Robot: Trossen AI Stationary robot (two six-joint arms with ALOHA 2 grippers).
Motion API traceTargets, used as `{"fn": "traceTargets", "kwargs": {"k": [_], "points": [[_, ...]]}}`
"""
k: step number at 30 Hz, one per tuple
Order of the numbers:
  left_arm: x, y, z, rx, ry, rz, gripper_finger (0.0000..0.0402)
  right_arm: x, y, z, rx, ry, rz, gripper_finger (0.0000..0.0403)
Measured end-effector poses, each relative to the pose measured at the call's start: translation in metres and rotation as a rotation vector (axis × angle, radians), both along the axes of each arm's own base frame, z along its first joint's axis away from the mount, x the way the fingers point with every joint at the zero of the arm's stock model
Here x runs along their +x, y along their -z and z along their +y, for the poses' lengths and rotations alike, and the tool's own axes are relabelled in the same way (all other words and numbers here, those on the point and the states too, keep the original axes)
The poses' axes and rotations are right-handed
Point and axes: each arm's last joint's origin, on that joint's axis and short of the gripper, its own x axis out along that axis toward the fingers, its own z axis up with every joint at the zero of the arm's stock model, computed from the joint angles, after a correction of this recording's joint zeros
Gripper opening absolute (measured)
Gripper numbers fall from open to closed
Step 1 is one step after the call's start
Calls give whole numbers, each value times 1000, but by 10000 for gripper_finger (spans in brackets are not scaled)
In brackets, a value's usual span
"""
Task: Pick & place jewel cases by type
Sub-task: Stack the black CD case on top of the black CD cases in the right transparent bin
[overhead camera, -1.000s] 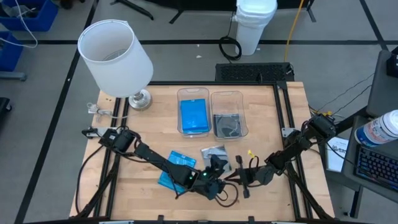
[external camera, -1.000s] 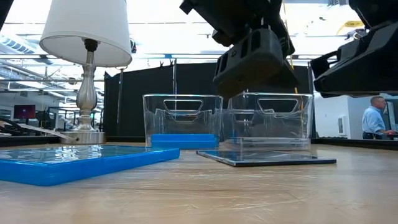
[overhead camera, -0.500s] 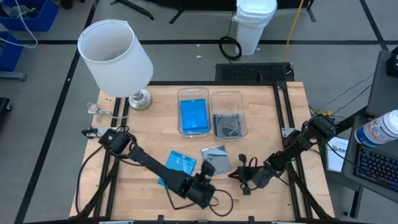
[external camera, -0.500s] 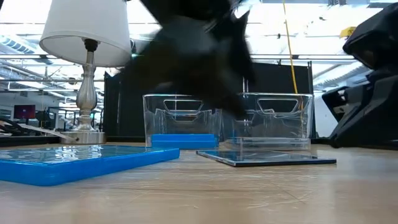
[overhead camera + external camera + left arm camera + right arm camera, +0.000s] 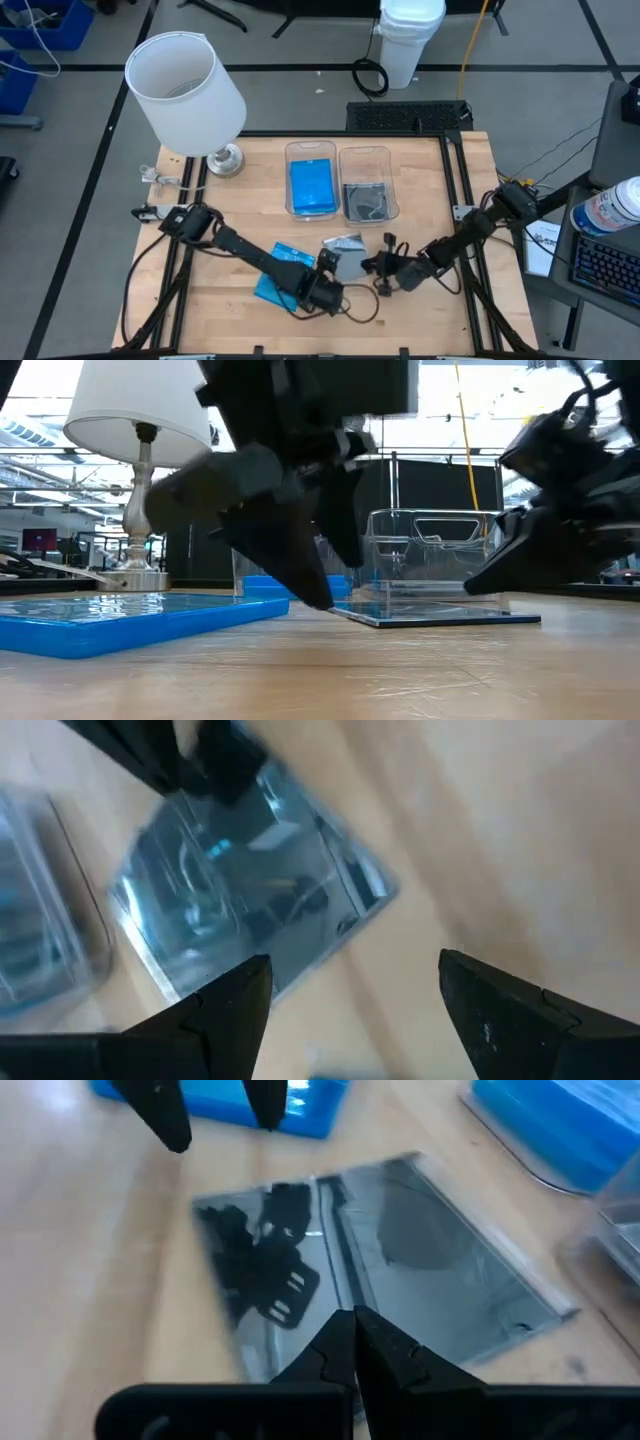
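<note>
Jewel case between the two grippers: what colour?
Dark grey, see-through jewel case; right wrist view shows it best.

Both arms are dark, slim, jointed links with loose black cables looping beside them. The left gripper (image 5: 345, 1005) ends in two broad, wedge-shaped black fingers. The right gripper (image 5: 354, 1342) has narrow black fingers tapering to points from a flat black bar.

White-shaded lamp (image 5: 186, 92), white bin (image 5: 410, 38), grey taped floor (image 5: 80, 130)
</note>
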Motion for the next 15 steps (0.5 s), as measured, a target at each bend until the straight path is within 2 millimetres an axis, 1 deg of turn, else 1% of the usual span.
{"fn": "traceTargets", "kwargs": {"k": [3,6,10,15], "points": [[4,1,15,-32,-54,27,285,6,1,-9,32,-6,26,0],[9,2,24,-95,-61,41,285,11,2,-17,71,-26,57,0],[13,1,30,-126,-58,39,285,14,4,-24,154,-58,111,0],[13,1,32,-125,-62,39,285,10,8,-21,284,-94,197,0]]}}
